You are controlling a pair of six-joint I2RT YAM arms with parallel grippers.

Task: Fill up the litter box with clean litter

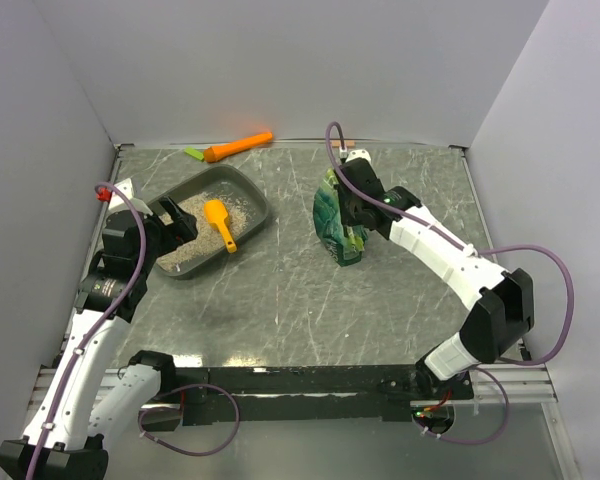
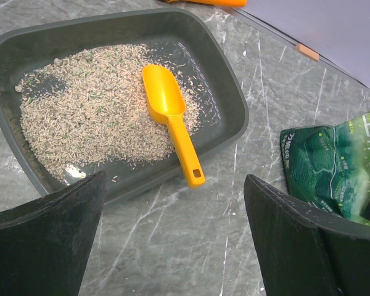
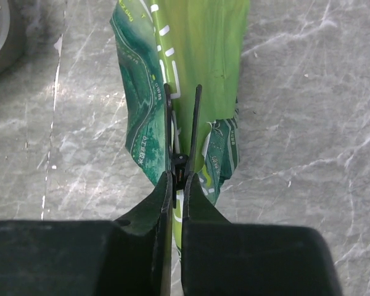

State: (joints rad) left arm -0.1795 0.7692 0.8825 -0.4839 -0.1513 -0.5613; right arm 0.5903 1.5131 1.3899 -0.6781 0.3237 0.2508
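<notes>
The dark grey litter box (image 1: 252,192) sits at the left of the table, with clean litter (image 1: 185,255) spread over most of its floor and a yellow scoop (image 1: 220,222) lying on top. In the left wrist view the litter box (image 2: 234,105), the litter (image 2: 92,111) and the scoop (image 2: 169,114) lie just ahead of my left gripper (image 2: 172,246). It is open with nothing between its fingers (image 2: 49,240). My right gripper (image 3: 179,179) is shut on a black clip (image 3: 180,163) at the top of the upright green bag (image 3: 203,55).
An orange carrot-shaped item (image 1: 238,146) and a small green piece (image 1: 193,154) lie by the back wall. White walls close in the table on the left, back and right. A corner of the litter box (image 3: 0,31) shows left of the bag.
</notes>
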